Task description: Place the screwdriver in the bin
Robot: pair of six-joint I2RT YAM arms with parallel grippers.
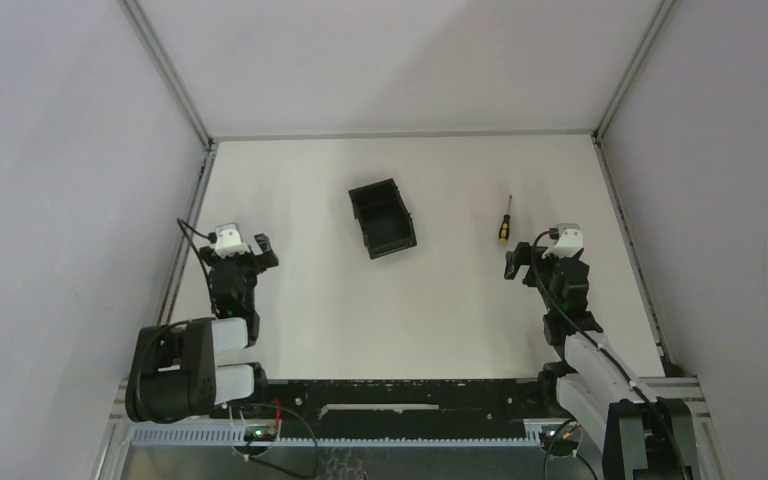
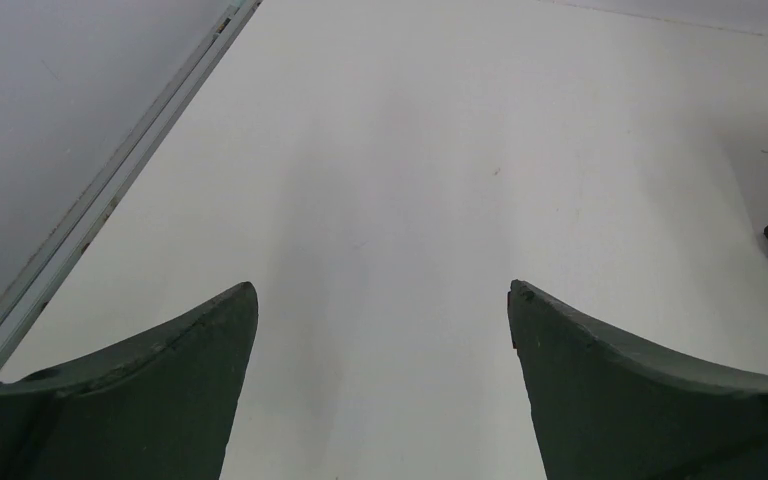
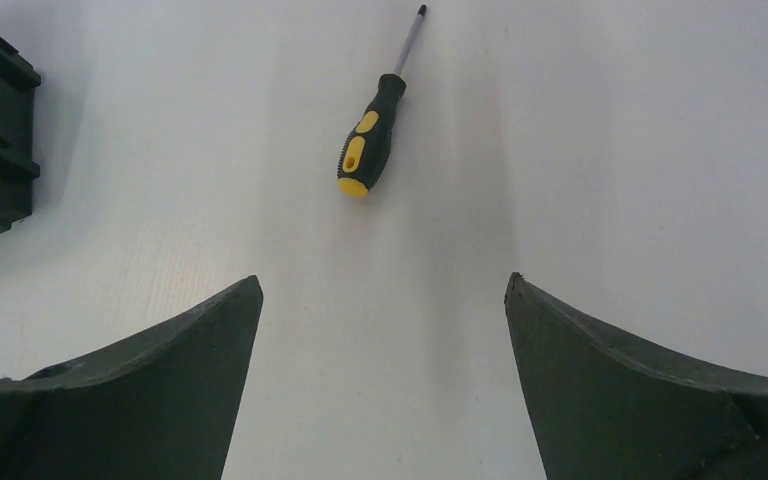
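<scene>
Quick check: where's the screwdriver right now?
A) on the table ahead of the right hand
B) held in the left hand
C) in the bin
A: the screwdriver lies flat on the table just ahead of the open right hand, well apart from the bin.

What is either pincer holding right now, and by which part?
Nothing is held. The left pincer and the right pincer are both open and empty. The screwdriver lies on the table ahead of the right pincer, untouched.
</scene>
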